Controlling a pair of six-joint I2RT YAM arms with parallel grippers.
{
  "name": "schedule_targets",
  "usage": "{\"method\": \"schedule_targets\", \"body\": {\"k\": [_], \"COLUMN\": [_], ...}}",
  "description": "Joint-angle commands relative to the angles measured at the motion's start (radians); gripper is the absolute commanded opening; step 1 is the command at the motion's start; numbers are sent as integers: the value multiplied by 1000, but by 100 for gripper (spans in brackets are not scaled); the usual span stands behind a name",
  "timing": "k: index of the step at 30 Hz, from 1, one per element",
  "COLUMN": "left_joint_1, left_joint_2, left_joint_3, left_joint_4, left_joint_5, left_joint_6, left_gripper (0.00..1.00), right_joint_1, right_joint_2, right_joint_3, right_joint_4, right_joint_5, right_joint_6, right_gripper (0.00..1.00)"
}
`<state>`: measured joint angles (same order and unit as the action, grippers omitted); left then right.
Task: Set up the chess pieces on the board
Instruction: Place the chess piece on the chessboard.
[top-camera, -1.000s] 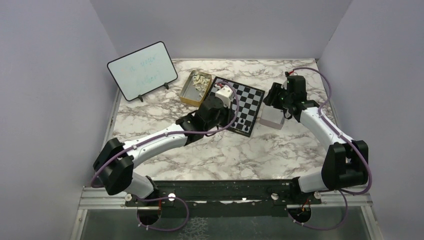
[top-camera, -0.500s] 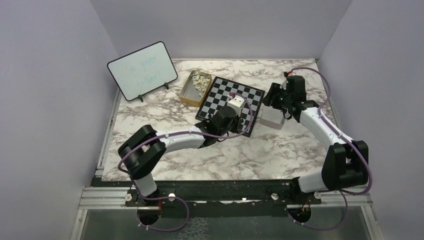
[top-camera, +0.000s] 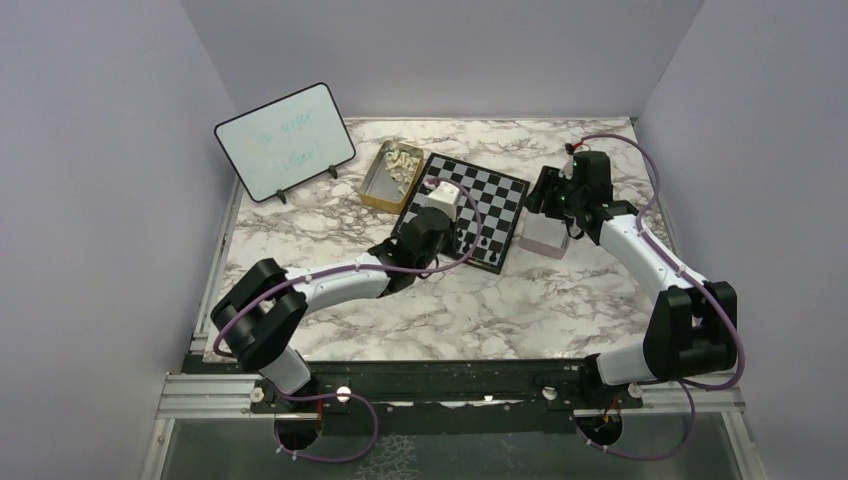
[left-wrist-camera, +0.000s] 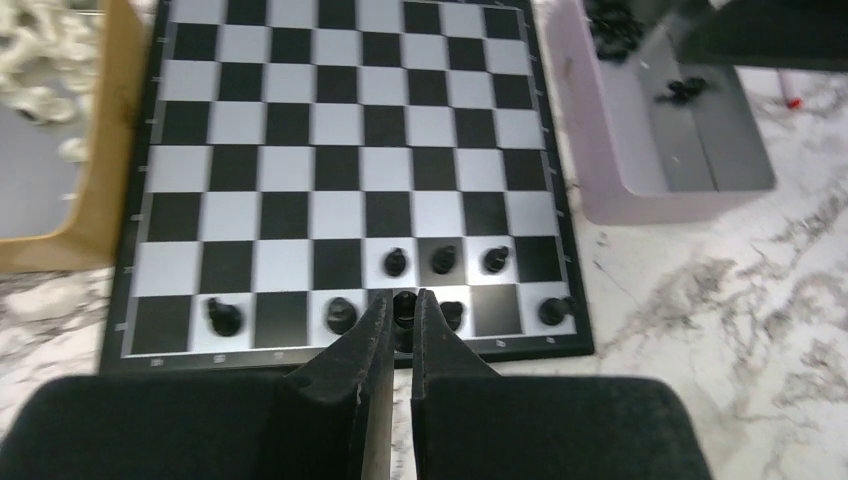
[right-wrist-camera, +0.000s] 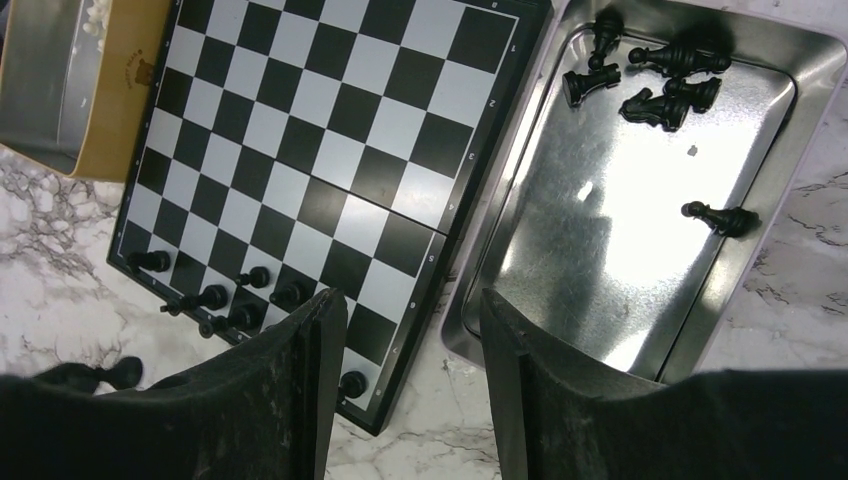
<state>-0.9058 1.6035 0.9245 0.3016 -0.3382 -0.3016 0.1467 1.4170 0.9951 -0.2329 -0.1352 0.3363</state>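
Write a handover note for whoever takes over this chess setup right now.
Left end effector: shut on a black piece, at the board's near row.
Right end effector: open, empty, above the silver tin's edge.
Done: seven black pieces stand in the board's two near rows.
Left: loose black pieces in the silver tin; cream-white pieces in the gold tin.

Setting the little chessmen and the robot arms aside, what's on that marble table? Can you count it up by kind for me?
Chessboard: 1
Metal tins: 2, a gold tin and a silvery tin
Whiteboard: 1
Total: 4
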Motion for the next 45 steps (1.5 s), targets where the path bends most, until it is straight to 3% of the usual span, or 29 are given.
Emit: {"method": "schedule_targets", "body": {"k": [1, 8, 27, 45], "left_joint_1": [73, 140, 150, 150], "left_joint_2": [-95, -95, 114, 185], "left_joint_3": [-59, -98, -62, -49], "left_joint_4": [24, 26, 126, 161], "left_joint_5": [-75, -100, -60, -39], "left_joint_6": [3, -25, -23, -12], "left_gripper": [7, 8, 8, 9], "right_joint_1": [-4, -5, -6, -4], "right_joint_2": [-30, -36, -65, -53], "right_joint_3": [1, 1, 5, 20], "right_joint_4": [-1, 4, -6, -18], "right_joint_5": [-33, -45, -43, -31], "right_joint_6": [-19, -21, -61, -78], "right_gripper": [56, 56, 57, 57]}}
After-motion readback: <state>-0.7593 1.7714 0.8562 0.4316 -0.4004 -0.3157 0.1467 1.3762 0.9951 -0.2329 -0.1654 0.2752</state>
